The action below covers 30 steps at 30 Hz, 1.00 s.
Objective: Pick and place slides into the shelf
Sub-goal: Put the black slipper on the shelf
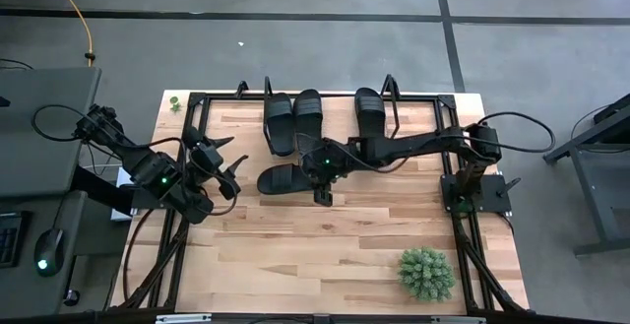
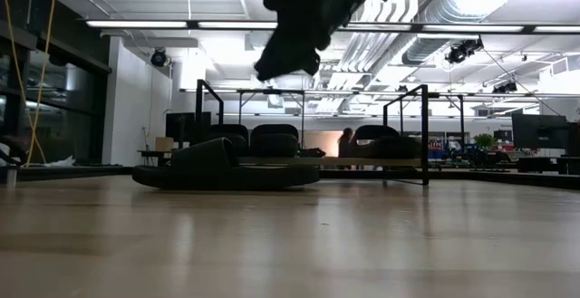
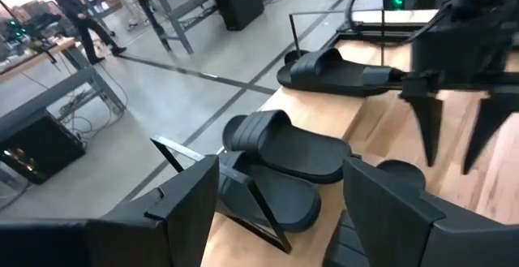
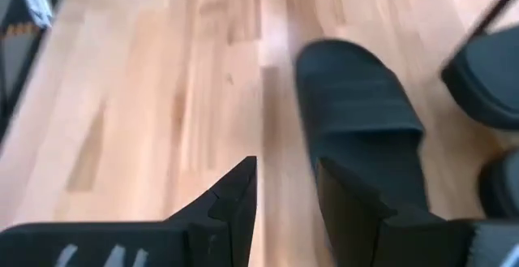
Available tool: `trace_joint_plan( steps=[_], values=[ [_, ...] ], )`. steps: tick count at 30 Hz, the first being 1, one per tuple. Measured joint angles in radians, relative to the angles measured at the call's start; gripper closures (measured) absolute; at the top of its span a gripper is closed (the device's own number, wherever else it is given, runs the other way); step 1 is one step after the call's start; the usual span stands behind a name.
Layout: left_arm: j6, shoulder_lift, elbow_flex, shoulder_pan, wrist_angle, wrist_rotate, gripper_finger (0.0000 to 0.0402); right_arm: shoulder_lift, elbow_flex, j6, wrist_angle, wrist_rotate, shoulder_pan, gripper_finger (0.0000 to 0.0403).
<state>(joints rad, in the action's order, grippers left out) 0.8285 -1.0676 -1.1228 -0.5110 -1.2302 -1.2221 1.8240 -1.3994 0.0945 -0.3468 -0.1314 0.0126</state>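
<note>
Slides on shelf (image 1: 394, 102): you have three (image 1: 307, 117).
Slides on table (image 1: 295, 255): one (image 1: 281, 179).
Right gripper (image 1: 323, 188): parted, empty.
Left gripper (image 1: 233, 171): wide, empty.

Four black slides (image 1: 292, 177) are in view: three on the shelf (image 1: 231, 108), one just in front of it. Two small green plants (image 1: 426, 273) flank the shelf.

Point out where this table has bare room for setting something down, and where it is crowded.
Free: the near board between the right hand and the green plant. Crowded: the shelf, holding three slides, and the loose slide between both hands.
</note>
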Motion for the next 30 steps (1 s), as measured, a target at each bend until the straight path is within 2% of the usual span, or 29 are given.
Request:
trace_joint_plan(
  steps=[4, 8, 14, 17, 24, 30],
  values=[
    [0.015, 0.0, 0.025, 0.0, -0.003, 0.013, 0.0156, 0.0, 0.0, 0.036, 0.055, 0.049, -0.053, 0.0284],
    [0.017, 0.005, 0.034, 0.0, 0.0, 0.054, 0.0156, 0.0, 0.0, -0.004, 0.068, 0.125, -0.112, 0.0284],
    [0.039, 0.005, 0.034, -0.015, 0.004, 0.123, 0.0156, 0.0, 0.0, -0.118, 0.056, 0.341, -0.187, 0.0284],
    [0.041, 0.002, 0.034, -0.052, 0.018, 0.125, 0.0156, 0.0, 0.0, -0.147, 0.055, 0.433, -0.204, 0.0284],
    [0.041, 0.002, 0.034, -0.157, 0.037, 0.064, 0.0156, 0.0, 0.079, -0.221, 0.15, 0.439, -0.171, 0.0284],
    [0.039, 0.003, 0.034, -0.177, 0.037, 0.036, 0.0156, 0.0, 0.195, -0.332, 0.254, 0.471, -0.121, 0.0284]
  ],
)
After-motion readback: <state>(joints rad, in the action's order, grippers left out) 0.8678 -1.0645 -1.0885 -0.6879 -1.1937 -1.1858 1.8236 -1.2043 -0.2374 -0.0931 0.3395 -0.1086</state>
